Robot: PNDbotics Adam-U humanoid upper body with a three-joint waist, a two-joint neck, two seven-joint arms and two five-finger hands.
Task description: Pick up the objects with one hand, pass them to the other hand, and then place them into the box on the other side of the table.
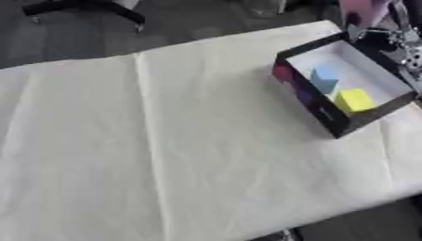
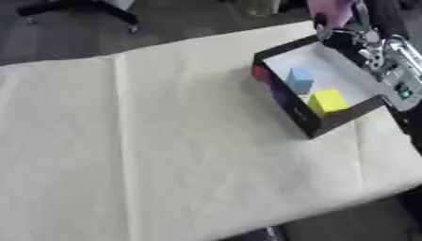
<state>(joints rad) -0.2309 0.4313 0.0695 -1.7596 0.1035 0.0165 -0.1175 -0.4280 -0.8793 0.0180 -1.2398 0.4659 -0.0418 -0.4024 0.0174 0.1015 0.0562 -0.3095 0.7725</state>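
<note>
Holding a pink object in your right hand above the box's far corner | blue block, yellow block inside | box near table's right edge

**Colours of the scene**

Table cover: plain cream-white. Box: black outer walls bearing pink and purple patches, white interior. Inside it, one block is light blue, the other block yellow. Floor: dark grey.

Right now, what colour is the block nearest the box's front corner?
Yellow, clearest in the left eye view, beside a blue block in the box.
</note>
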